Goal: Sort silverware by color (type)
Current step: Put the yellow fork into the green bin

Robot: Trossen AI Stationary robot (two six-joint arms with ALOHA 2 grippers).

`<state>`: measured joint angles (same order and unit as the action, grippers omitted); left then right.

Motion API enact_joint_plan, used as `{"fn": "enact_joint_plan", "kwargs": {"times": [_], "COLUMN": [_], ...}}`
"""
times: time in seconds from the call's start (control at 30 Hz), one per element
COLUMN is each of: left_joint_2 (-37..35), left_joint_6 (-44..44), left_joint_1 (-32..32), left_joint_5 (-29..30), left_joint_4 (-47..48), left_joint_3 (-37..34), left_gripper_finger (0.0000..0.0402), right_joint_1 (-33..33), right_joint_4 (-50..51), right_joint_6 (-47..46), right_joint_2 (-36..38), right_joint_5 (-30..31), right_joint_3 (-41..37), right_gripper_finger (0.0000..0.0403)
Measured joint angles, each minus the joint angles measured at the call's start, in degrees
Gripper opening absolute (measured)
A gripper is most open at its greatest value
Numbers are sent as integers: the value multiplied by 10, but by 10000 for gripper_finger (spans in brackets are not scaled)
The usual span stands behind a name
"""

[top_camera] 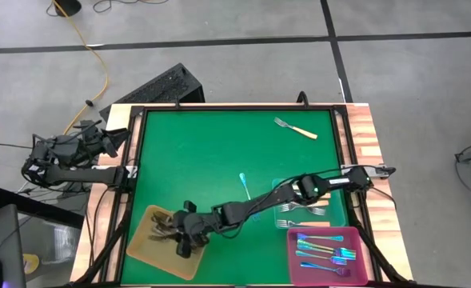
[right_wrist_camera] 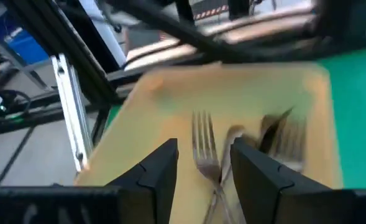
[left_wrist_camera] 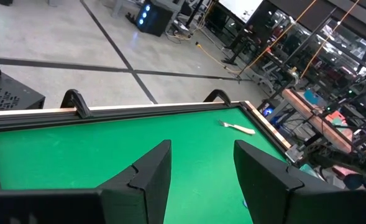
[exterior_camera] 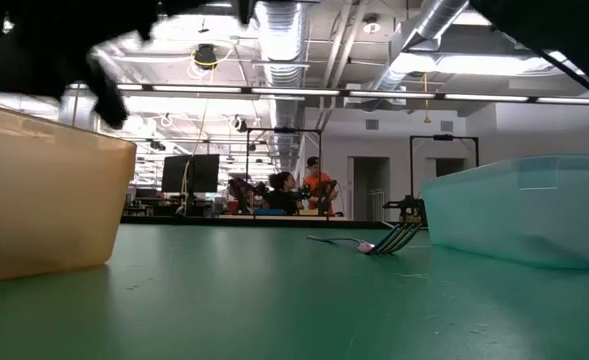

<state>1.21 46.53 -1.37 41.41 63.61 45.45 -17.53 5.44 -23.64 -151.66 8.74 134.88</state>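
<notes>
Three square trays: one yellow (top_camera: 143,244), one teal (top_camera: 279,210), one pink (top_camera: 361,264). One cream-handled fork (top_camera: 296,128) and one iridescent fork (top_camera: 244,186) lie loose.

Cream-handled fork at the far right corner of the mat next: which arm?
Right. The fork lies on the right arm's side. The right gripper is over the yellow tray but already reaches across the mat; the left gripper is parked off the mat's left edge.

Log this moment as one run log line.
right hand: open over yellow tray, nothing between fingers | left hand: open, parked off table | pink tray: blue forks
</notes>
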Motion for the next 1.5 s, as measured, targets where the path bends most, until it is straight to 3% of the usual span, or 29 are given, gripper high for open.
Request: {"fn": "enact_joint_plan", "kwargs": {"times": [0.27, 0.73, 1.13, 1.5], "left_joint_2": [0, 0, 0, 0], "left_joint_6": [0, -1, -2, 4], "left_joint_1": [0, 0, 0, 0], "left_joint_5": [0, -15, 0, 0], "left_joint_4": [0, -1, -1, -1], "left_joint_3": [0, 0, 0, 0], "left_gripper_finger": [158, 158, 158, 158], "right_joint_1": [16, 62, 119, 194], "right_joint_4": [32, 477, 667, 850], "right_joint_6": [77, 32, 31, 75], "right_joint_2": [72, 262, 362, 389], "right_joint_5": [4, 118, 165, 217], "right_joint_3": [2, 0, 0, 0], "right_gripper_finger": [161, 141, 138, 137]}}
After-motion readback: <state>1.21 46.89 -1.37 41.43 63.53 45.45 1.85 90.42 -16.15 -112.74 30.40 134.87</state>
